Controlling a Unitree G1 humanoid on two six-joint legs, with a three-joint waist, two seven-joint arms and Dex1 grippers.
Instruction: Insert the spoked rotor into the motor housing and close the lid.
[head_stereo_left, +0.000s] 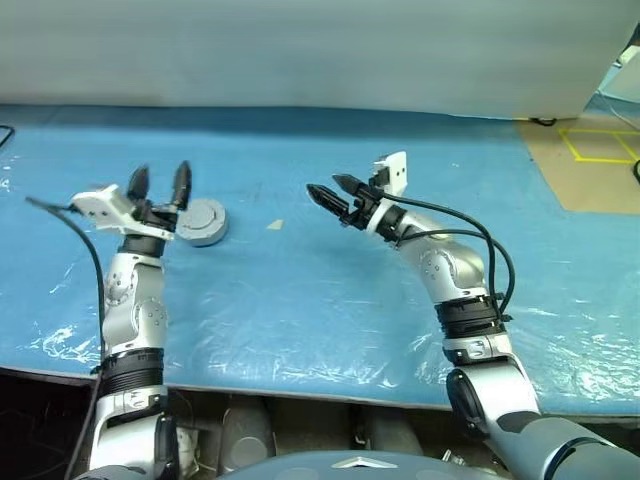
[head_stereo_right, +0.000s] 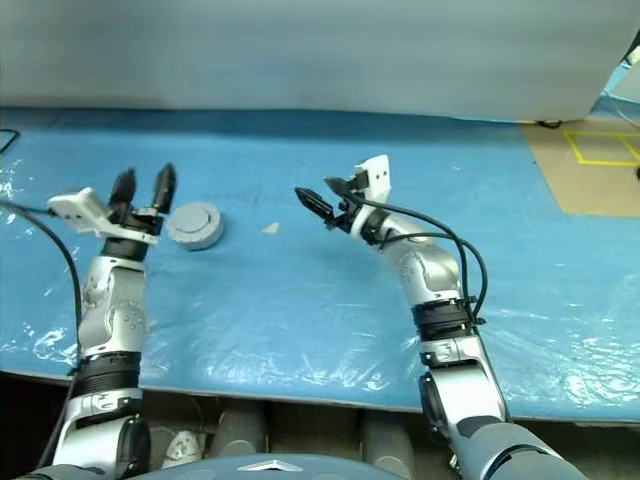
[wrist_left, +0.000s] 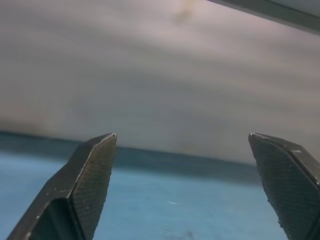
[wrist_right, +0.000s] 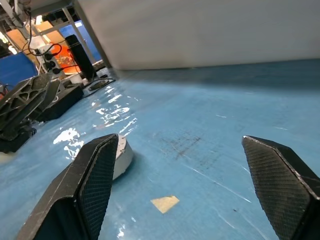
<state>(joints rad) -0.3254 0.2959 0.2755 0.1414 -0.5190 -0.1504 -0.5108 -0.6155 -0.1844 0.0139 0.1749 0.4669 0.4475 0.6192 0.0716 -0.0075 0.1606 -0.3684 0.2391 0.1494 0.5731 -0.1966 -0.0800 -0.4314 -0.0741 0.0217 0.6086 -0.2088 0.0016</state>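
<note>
We are finishing: the motor housing (head_stereo_right: 195, 224) is sitting closed on the desk (head_stereo_right: 330, 300).
Both pincers, left (head_stereo_right: 143, 187) and right (head_stereo_right: 318, 203), are hovering spread and empty; next, we are judging, only withdrawal.

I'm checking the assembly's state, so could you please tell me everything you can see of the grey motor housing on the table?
The motor housing is a shallow, round, light-grey shell, metal by its look, lying flat on the blue table cover. Its top shows a plain grey face with a raised round centre; no rotor or inner ring can be seen, so it looks closed. It rests just beside the raised, open left gripper, which does not touch it. Nothing else touches it.
</note>
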